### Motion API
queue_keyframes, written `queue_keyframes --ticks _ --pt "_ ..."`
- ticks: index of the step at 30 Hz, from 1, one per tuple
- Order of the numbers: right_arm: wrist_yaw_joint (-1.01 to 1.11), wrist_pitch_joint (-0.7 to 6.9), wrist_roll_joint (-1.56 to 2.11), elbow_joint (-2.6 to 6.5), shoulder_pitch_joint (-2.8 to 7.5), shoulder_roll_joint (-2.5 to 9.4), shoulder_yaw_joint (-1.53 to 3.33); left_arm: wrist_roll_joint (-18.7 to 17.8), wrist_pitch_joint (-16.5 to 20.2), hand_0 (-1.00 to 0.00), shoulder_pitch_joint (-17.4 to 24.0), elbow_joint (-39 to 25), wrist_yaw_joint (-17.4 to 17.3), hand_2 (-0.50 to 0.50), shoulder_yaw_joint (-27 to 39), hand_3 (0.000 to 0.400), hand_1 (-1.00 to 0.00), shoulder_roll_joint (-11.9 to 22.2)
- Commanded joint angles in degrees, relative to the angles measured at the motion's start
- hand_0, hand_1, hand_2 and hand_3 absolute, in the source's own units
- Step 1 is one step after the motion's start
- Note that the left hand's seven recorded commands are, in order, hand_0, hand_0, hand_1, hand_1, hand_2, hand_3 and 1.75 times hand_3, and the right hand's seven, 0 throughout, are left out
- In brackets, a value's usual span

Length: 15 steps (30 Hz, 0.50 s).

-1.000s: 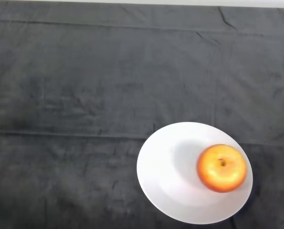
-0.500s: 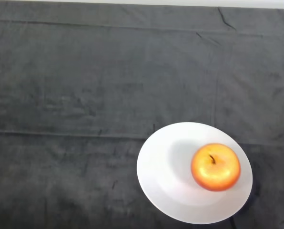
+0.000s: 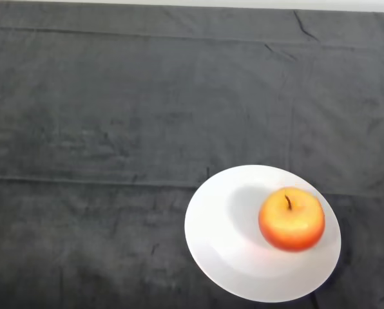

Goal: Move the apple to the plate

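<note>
- Apple (image 3: 291, 219) is sitting on the plate (image 3: 218, 238), right of the plate's middle, stem pointing up and leaning a little toward the far side.
- Apple is well inside the rim, not hanging over the edge; it is casting a soft shadow to its left on the white surface.
- Task is looking done as far as I can judge: the apple is resting on the plate, nothing is holding it.
- Nothing seems left to do except maybe confirming the apple is sitting steady; it is upright and still rocking a little.
- Hand is not showing anywhere in the head view, so I cannot tell whether it is released or clenched; it is clearly not grasping the apple.
- Plate is lying at the lower right of the desk, its near edge reaching almost to the bottom of the view.
- Desk is lying under a dark cloth (image 3: 115, 129), grey and slightly fuzzy, with long creases running left to right, one across the middle, others near the far side.
- A few short wrinkles are showing at the far right.
- A thin pale strip (image 3: 243, 3) is running along the far edge, beyond the cloth; nothing more of the room is showing.
</note>
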Motion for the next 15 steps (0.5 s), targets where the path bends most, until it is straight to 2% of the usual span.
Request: queue_keyframes --ticks 1,15 --pt "0.13 -0.53 0.23 1.66 1.34 -0.30 -0.51 0.1 0.9 0.00 1.8 1.8 0.9 0.00 1.5 0.000 0.00 3.1" --pt "0.10 -0.60 0.23 1.77 1.30 -0.29 -0.49 0.5 1.4 0.00 1.9 1.2 1.0 0.00 2.5 0.000 0.00 3.3"
